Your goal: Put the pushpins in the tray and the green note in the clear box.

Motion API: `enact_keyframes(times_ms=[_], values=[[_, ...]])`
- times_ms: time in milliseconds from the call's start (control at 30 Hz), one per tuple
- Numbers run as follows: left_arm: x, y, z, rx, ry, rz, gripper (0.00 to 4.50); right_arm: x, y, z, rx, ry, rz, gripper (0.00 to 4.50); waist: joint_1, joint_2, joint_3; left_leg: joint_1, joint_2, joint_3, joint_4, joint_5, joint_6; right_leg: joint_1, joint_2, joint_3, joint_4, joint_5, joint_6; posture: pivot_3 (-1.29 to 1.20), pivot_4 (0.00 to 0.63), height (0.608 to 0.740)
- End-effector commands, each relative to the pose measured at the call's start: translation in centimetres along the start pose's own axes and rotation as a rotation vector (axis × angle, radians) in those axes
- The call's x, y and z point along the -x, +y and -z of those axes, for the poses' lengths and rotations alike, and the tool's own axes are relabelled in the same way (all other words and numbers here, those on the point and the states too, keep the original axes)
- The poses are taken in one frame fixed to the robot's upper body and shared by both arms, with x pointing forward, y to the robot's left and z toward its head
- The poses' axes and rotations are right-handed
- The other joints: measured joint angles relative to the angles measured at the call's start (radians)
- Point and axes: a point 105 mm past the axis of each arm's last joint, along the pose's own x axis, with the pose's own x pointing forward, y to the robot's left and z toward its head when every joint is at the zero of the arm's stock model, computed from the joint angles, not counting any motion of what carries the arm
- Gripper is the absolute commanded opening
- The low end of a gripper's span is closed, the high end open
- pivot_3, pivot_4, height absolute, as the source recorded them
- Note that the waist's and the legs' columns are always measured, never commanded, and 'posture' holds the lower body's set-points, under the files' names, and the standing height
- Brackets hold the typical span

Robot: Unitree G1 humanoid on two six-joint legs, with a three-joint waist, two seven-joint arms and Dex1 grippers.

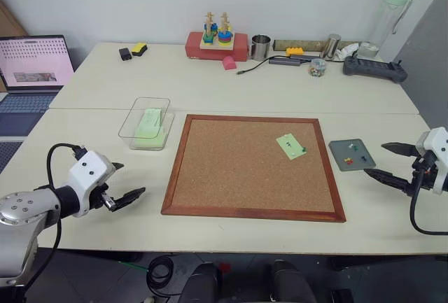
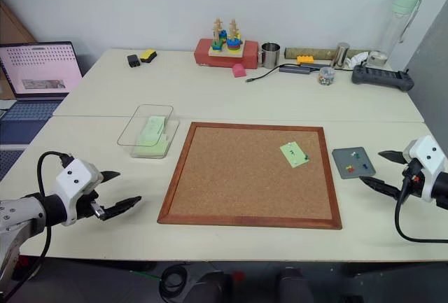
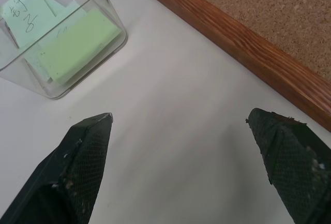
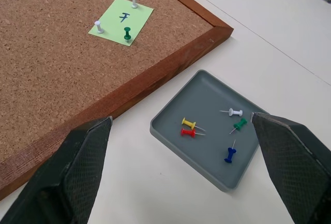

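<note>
I take the cork board (image 1: 255,165) as my landmark, lying flat in its wooden frame on the pale table (image 1: 210,93). The green note (image 4: 121,18) sits on the board's cork near its far right corner, held by three pushpins (image 4: 127,33): two white and one green, all standing in the paper around a small dark mark.

Just off the board's right edge, apart from the frame, I see the grey tray (image 4: 176,111). Five loose pins lie in it: a yellow one (image 4: 189,123) and a red one (image 4: 187,132) side by side, plus a white, a green and a blue one a little further from the board.

Off the board's left far corner stands the clear box (image 1: 131,122), close to the frame but not touching. Pale green paper slips (image 3: 77,45) already lie inside, one with handwriting.

My left gripper (image 1: 120,185) hovers over bare table left of the board's near corner, jaws spread wide, nothing between them. My right gripper (image 1: 389,162) hangs right of the tray, pointing toward the board, jaws likewise spread wide and empty; from the wrist view the tray lies between its fingers (image 4: 77,167).
</note>
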Motion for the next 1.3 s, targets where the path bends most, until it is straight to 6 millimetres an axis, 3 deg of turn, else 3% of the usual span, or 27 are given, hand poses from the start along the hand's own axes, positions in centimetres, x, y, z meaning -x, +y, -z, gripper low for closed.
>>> enact_keyframes(times_ms=[33,767,1100,1233,1300], values=[[0.7,0.4,-1.1,-0.020,-0.035,-0.024,4.45,0.2,-0.5,-1.1,0.038,-0.020,0.011,4.50,0.000,0.000,0.000,0.000,0.000,0.000,0.000,0.000,0.000,0.000,0.000,0.000,0.000,0.000,0.000,0.00,0.150,0.740],[0.5,1.5,-1.6,-0.042,-0.055,-0.107,4.45,-0.3,-0.7,-1.2,0.050,-0.024,0.000,4.50,0.001,0.000,0.000,0.000,0.000,0.000,0.000,0.000,0.000,0.000,0.000,0.000,0.000,0.000,0.000,0.00,0.150,0.740],[0.6,0.8,-2.2,-0.033,-0.115,-0.063,4.45,-0.6,-0.8,-1.5,0.056,-0.029,-0.004,4.50,0.000,0.000,0.000,0.000,0.000,0.000,0.000,0.000,0.000,0.000,0.000,0.000,0.000,0.000,0.000,0.00,0.150,0.740],[0.7,0.2,-3.2,-0.045,-0.153,-0.002,3.86,-0.8,-0.6,-1.6,0.059,-0.035,-0.014,4.50,0.000,0.000,0.000,0.000,0.000,0.000,0.000,0.000,0.000,0.000,0.000,0.000,0.000,0.000,0.000,0.00,0.150,0.740],[0.4,-0.5,-4.6,-0.051,-0.196,0.042,3.47,-1.0,-0.4,-1.9,0.067,-0.041,-0.026,4.50,0.000,0.000,0.000,0.000,0.000,0.000,0.000,0.000,0.000,0.000,0.000,0.000,0.000,0.000,0.000,0.00,0.150,0.740]])
